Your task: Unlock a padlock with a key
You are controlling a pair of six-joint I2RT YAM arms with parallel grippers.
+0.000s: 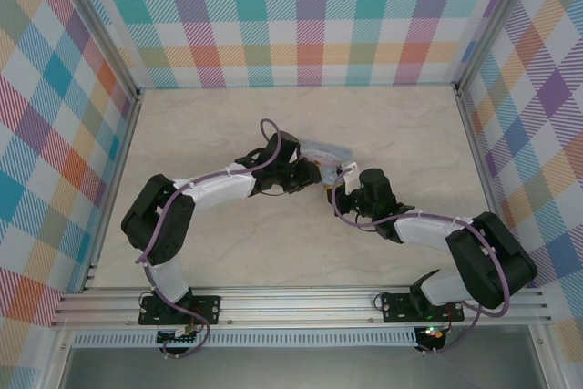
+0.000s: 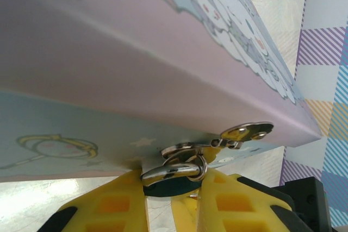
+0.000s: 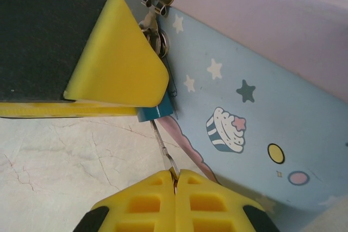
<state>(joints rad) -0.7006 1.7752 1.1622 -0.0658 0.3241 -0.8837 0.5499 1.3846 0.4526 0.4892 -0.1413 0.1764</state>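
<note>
The small dark bluish padlock (image 2: 169,189) hangs by its silver shackle (image 2: 174,170) from the hasp ring on the front of the pale blue cartoon tin (image 2: 136,52). My left gripper (image 2: 174,186) is shut on the padlock's body, a yellow finger on each side. From the right wrist, the padlock (image 3: 156,113) peeks out under the left gripper's yellow finger (image 3: 114,63). The thin key (image 3: 163,148) runs from the padlock's bottom down into my right gripper (image 3: 175,181), which is shut on the key's head. Both grippers meet beside the tin (image 1: 321,148) at mid-table.
The tin's silver hasp plate (image 2: 247,131) is riveted to its lid edge above the padlock. The marble-patterned table (image 1: 273,252) is walled by checked panels (image 1: 310,15) at the back and both sides. An aluminium rail (image 1: 301,302) runs along the near edge.
</note>
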